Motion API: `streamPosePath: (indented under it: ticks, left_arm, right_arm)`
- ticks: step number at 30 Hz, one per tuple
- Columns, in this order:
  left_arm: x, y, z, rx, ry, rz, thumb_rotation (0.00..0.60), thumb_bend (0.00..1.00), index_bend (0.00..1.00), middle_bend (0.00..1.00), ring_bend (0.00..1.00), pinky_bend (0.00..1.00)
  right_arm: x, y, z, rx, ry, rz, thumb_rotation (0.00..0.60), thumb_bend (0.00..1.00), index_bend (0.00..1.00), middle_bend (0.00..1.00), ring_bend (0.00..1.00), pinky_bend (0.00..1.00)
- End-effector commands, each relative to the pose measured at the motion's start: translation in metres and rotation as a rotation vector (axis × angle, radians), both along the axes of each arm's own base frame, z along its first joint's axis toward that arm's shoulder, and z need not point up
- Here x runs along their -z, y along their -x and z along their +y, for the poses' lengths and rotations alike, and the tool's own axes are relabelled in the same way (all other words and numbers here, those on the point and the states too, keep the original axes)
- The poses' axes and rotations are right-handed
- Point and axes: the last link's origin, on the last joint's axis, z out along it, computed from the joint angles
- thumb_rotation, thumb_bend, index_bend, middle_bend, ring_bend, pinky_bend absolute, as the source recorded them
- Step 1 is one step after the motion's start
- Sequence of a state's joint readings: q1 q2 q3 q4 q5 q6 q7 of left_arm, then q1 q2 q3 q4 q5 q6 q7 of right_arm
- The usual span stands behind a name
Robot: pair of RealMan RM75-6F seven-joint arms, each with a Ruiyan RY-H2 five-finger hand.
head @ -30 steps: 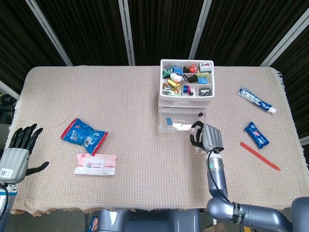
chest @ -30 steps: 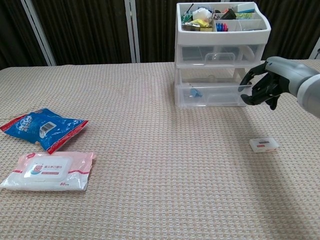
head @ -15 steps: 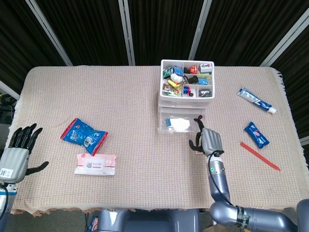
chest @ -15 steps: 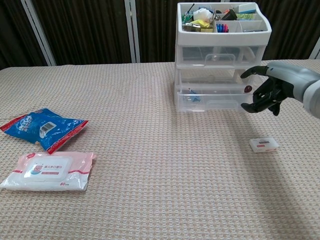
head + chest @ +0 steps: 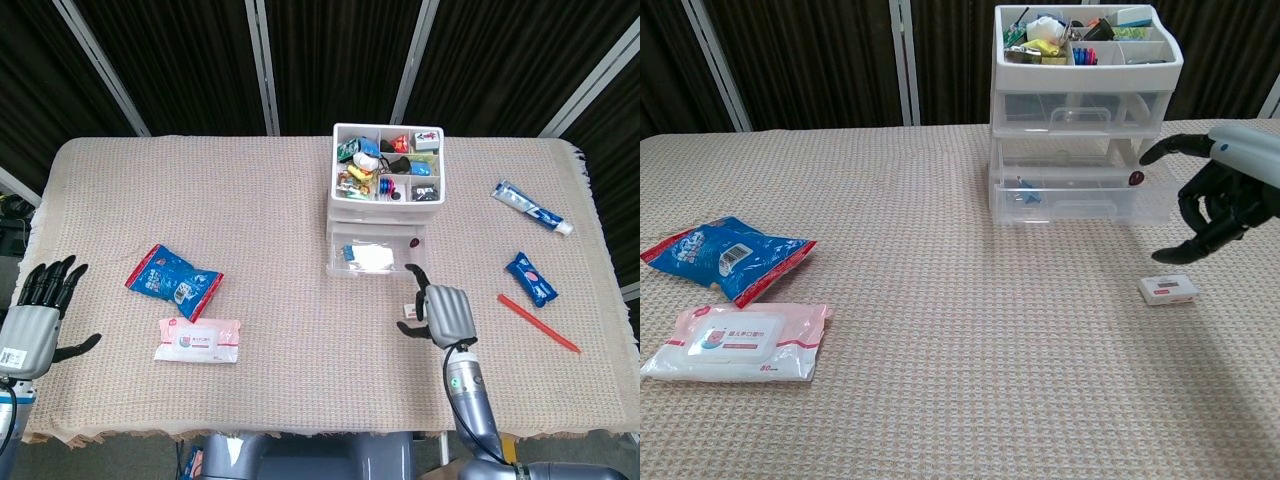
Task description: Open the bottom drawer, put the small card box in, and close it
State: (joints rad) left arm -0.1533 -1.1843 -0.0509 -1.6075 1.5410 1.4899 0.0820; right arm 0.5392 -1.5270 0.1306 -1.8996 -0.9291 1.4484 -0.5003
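The clear drawer unit stands at the table's far middle, a tray of odds and ends on top. Its bottom drawer is pulled partway out, with a few small items inside; the head view shows it too. The small white card box lies flat on the cloth, in front of and to the right of the drawer. My right hand hovers just above the box with its fingers apart and curved, holding nothing. In the head view this hand largely covers the box. My left hand rests open at the table's left edge.
A blue snack bag and a pink wet-wipes pack lie at the left. A toothpaste tube, a blue packet and a red stick lie at the right. Woven cloth covers the table.
My right hand drew the bottom drawer out, let go of it, then moved back toward me and over the card box. The left hand has not moved.
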Motion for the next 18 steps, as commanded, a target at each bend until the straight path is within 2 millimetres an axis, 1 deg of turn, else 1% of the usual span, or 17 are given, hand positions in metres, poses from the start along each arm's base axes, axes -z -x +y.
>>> streamPosePath:
  ticks: [1,4,7,10,13,14,18]
  left_arm:
    - [0.0,0.0,0.0,0.0,-0.003,0.001,0.6,0.1,0.07,0.0,0.0,0.0]
    - [0.0,0.0,0.0,0.001,-0.005,0.001,0.6,0.1,0.07,0.0,0.0,0.0]
    - [0.0,0.0,0.0,0.001,-0.006,0.001,0.6,0.1,0.07,0.0,0.0,0.0]
    - [0.0,0.0,0.0,0.002,-0.006,-0.001,0.6,0.1,0.07,0.0,0.0,0.0]
    - [-0.001,0.0,0.0,0.002,-0.008,-0.003,0.6,0.1,0.07,0.0,0.0,0.0]
    - [-0.001,0.0,0.0,0.002,-0.008,-0.005,0.6,0.1,0.07,0.0,0.0,0.0]
    - [-0.001,0.0,0.0,0.003,-0.006,-0.008,0.6,0.1,0.07,0.0,0.0,0.0]
  right_arm:
    - [0.006,0.012,0.015,-0.039,0.013,0.059,0.6,0.01,0.2,0.75,0.75,0.65]
    - [0.017,0.017,0.024,-0.065,0.012,0.075,0.6,0.01,0.2,0.75,0.76,0.65]
    - [0.026,0.02,0.027,-0.088,0.002,0.116,0.6,0.01,0.22,0.75,0.76,0.65]
    - [0.033,0.022,0.028,-0.076,-0.008,0.114,0.6,0.01,0.26,0.76,0.76,0.65]
    - [0.039,0.024,0.027,-0.048,-0.021,0.092,0.6,0.02,0.28,0.77,0.77,0.65]
    - [0.042,0.028,0.025,-0.04,-0.024,0.109,0.6,0.03,0.28,0.77,0.77,0.65]
    - [0.048,0.033,0.021,-0.035,-0.023,0.132,0.6,0.06,0.3,0.78,0.78,0.65]
